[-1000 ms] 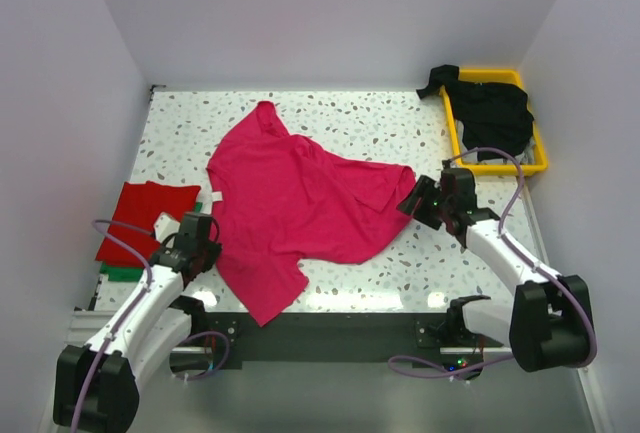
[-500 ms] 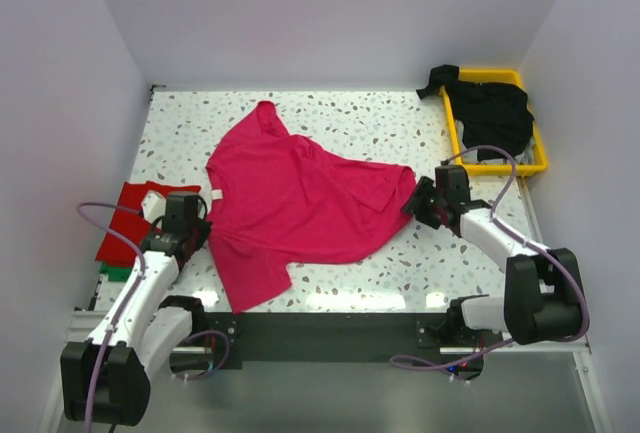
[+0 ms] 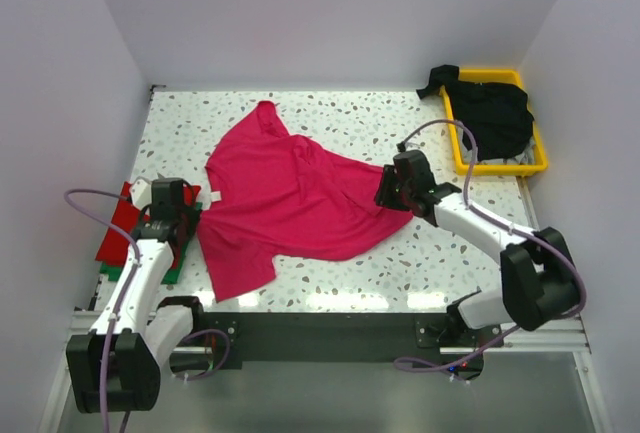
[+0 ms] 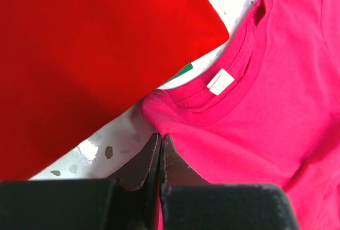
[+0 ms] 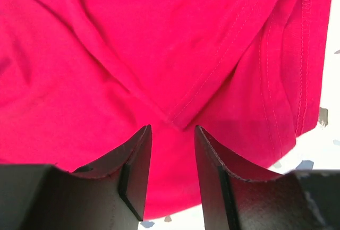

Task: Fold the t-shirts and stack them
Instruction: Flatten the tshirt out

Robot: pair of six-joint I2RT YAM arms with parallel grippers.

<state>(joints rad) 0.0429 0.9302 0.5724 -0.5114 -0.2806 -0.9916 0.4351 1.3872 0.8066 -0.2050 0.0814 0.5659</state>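
A magenta-pink t-shirt lies spread and wrinkled across the middle of the table. My left gripper is shut on its edge beside the collar, and the fingertips pinch the cloth. A folded red t-shirt lies at the left, on a green one that shows only as a strip. My right gripper hovers low over the pink shirt's folded bottom hem. Its jaws stand apart with the cloth under the gap.
A yellow tray at the back right holds black t-shirts, one hanging over its far left corner. White walls close in the speckled table on three sides. The arm bases stand at the near edge.
My left gripper has shut on the pink shirt's collar edge and dragged that side left toward the red shirt. My right gripper has moved left over the hem, its jaws narrowing.
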